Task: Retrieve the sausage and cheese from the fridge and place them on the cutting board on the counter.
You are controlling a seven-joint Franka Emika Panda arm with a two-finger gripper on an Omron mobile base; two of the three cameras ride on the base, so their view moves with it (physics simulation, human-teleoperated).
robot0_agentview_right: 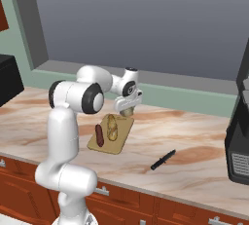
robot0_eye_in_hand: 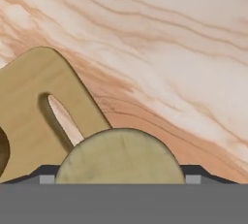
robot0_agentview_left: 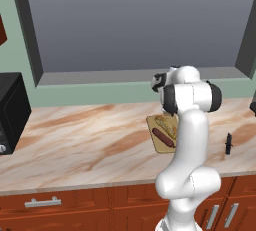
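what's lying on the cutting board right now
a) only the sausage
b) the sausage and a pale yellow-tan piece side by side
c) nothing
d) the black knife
b: in the right base view the sausage and a pale yellow-tan piece lie next to each other on the cutting board, while the black knife rests apart on the counter.

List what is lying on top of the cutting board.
On the cutting board lie the sausage and a pale tan piece beside it. In the left base view the arm hides part of the board.
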